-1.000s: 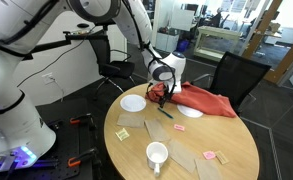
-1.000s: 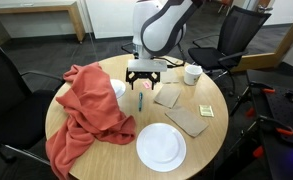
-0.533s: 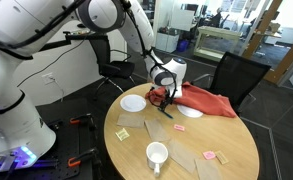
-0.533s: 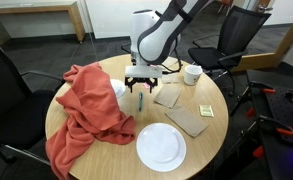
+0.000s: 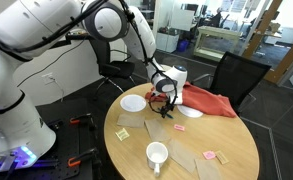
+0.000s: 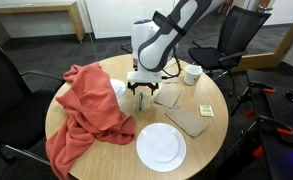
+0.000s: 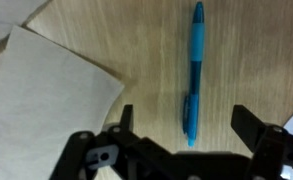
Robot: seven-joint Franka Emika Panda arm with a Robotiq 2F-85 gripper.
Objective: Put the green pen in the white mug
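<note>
The green pen (image 7: 195, 70) looks teal in the wrist view and lies flat on the wooden table, pointing away from me. My gripper (image 7: 189, 125) is open, close above the table, with a jaw on each side of the pen's near end. In both exterior views the gripper (image 5: 164, 104) (image 6: 143, 90) hangs low over the pen (image 6: 141, 101) beside the red cloth. The white mug (image 5: 157, 154) (image 6: 192, 73) stands upright and empty, well away from the gripper.
A red cloth (image 6: 86, 110) (image 5: 204, 100) covers one side of the round table (image 6: 116, 160). A white plate (image 6: 160, 146) (image 5: 133, 102) lies flat. Brown paper sheets (image 6: 170, 96) (image 7: 41, 95) and a yellow note (image 6: 206, 110) lie near the pen. Black chairs surround the table.
My gripper has come down towards the table over the pen. The pen, mug and cloth have not moved.
</note>
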